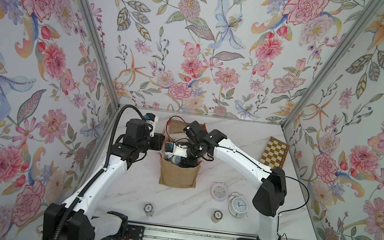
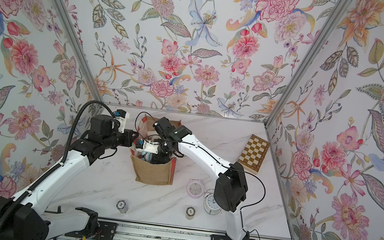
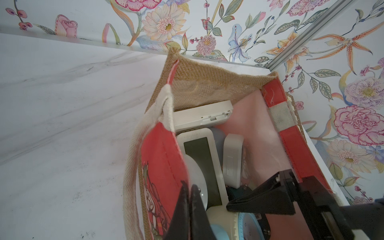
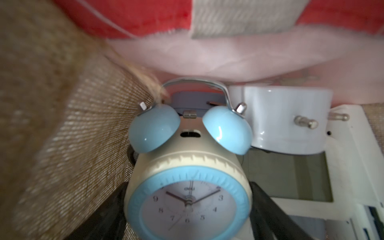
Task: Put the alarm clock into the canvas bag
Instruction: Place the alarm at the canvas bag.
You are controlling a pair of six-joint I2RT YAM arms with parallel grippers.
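The right gripper [image 4: 188,209] grasps the blue-and-cream alarm clock [image 4: 187,164], with its black fingers [image 4: 268,209] pressed to either side. The clock sits low inside the canvas bag [image 1: 177,177], beside a white clock [image 4: 286,120]. The left gripper [image 3: 188,201] is pinched tight on the rim of the bag's red side panel. The bag stands upright on the marble table [image 1: 132,193].

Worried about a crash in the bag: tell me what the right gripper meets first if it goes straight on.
The right gripper holds the blue alarm clock; straight ahead, that clock's handle would probably meet the grey-blue object inside the canvas bag, though depth is unclear.
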